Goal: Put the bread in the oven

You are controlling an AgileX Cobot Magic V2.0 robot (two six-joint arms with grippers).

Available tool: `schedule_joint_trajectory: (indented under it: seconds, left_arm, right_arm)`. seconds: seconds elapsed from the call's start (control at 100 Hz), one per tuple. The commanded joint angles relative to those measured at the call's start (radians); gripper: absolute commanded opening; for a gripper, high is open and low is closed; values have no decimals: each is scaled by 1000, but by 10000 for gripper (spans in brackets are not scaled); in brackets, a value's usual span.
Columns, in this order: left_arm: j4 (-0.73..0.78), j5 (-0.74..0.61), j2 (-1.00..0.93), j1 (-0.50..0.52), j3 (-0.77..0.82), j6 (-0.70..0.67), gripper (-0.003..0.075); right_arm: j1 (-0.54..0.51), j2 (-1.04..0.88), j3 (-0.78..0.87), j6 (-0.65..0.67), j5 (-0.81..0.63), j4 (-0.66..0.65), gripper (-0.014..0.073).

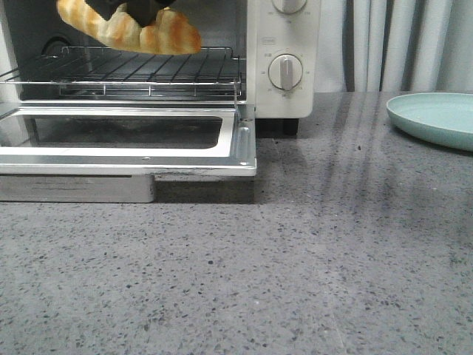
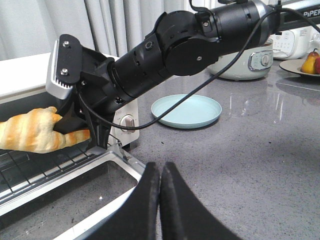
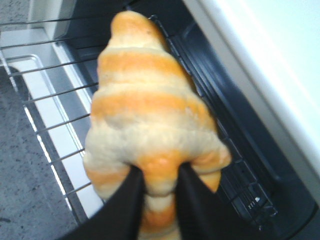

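The front view is sitting low over the bench (image 1: 310, 259), facing forward, close to the oven (image 1: 284, 59) with its door lying open. The left wrist view is looking across the bench from beside the oven toward the right arm (image 2: 200, 40) and a teal plate (image 2: 186, 111), which the front view is also catching at its edge. The right wrist view is hovering very near the bread (image 3: 150, 125), peering into the oven's rack, which all three are sharing.

One bread (image 1: 129, 28), one oven (image 1: 281, 59), two plates (image 1: 436, 118), two pincers (image 2: 160, 172) (image 3: 160, 192).
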Motion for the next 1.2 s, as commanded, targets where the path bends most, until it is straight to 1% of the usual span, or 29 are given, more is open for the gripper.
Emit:
schedule_joint_trajectory:
  seconds: [0.0, 0.01, 0.05, 0.1, 0.16, 0.21, 0.25, 0.3, 0.31, 0.32, 0.33, 0.35, 0.38, 0.39, 0.4, 0.42, 0.43, 0.44, 0.46, 0.51, 0.58, 0.68, 0.82, 0.96, 1.03, 1.1, 1.15, 1.19]
  left_arm:
    - [-45, -46, 12, 2, -24, -11, -22]
    - [-45, -46, 12, 2, -24, -11, -22]
    - [-45, -53, 12, 2, -24, -11, -22]
    - [-45, -66, 12, 2, -24, -11, -22]
    - [-45, -95, 11, 2, -24, -11, -22]
    - [-45, -125, 7, 2, -24, -12, -22]
    - [-45, -153, -3, 2, -24, -19, -22]
    - [-42, -193, -23, 2, -24, -19, -22]
    - [-40, -198, -26, 2, -24, -19, -22]
    - [-39, -203, -33, 2, -24, -20, -22]
    - [-34, -211, -37, 2, -24, -21, -22]
    - [-26, -219, -49, 2, -24, -26, -22]
    - [-3, -225, -66, 2, -24, -44, -22]
    - [5, -227, -75, 2, -24, -57, -22]
    - [24, -227, -79, 2, -24, -65, -22]
    - [58, -227, -92, 2, -24, -93, -22]
    - [70, -224, -101, 2, -24, -103, -22]
    - [97, -220, -106, 2, -24, -126, -22]
    - [126, -215, -119, 2, -24, -164, -22]
    - [255, -179, -150, 2, -24, -260, -22]
    - [404, -120, -191, 2, -22, -386, -22]
    - [527, -53, -232, 2, -17, -480, -22]
    - [540, -41, -251, 2, 6, -488, -22]
    - [528, -65, -251, 2, 56, -488, -22]
    - [521, -80, -251, 2, 83, -488, -22]
    - [501, -102, -251, 2, 109, -488, -22]
    - [493, -125, -251, 2, 125, -488, -22]
    - [492, -144, -251, 2, 138, -488, -22]
  right_arm:
    - [-5, -44, -32, 33, -80, -31, 386]
    - [-5, -44, -32, 33, -80, -31, 420]
    - [-5, -44, -32, 33, -80, -34, 501]
    - [-5, -44, -32, 33, -80, -39, 551]
    - [-5, -47, -32, 33, -76, -39, 549]
    - [2, -56, -32, 33, -69, -28, 519]
    - [11, -73, -32, 33, -55, 1, 469]
    - [19, -94, -32, 33, -25, 47, 368]
    - [22, -97, -32, 33, -14, 54, 331]
    - [25, -105, -32, 33, -9, 70, 311]
    - [27, -110, -32, 33, -3, 78, 269]
    - [33, -123, -30, 33, 13, 102, 227]
    - [39, -143, -25, 33, 45, 134, 112]
    - [38, -154, -25, 33, 51, 148, 89]
    - [42, -160, -19, 33, 56, 155, 42]
    - [49, -179, -12, 33, 67, 173, -4]
    - [51, -193, -4, 33, 70, 177, -50]
    - [53, -200, 2, 33, 72, 184, -71]
    - [60, -225, 20, 34, 72, 193, -70]
    - [79, -292, 79, 34, 63, 191, -57]
    - [104, -413, 194, 34, 36, 178, -57]
    - [110, -622, 401, 34, 3, 176, -57]
    - [103, -961, 652, 34, 0, 136, -57]
    - [70, -1320, 835, 36, 4, 119, -57]
    - [52, -1479, 891, 36, 21, 111, -57]
    - [39, -1595, 915, 45, 87, 70, -57]
    - [34, -1647, 916, 114, 151, 27, -57]
    - [34, -1684, 916, 173, 171, -14, -57]
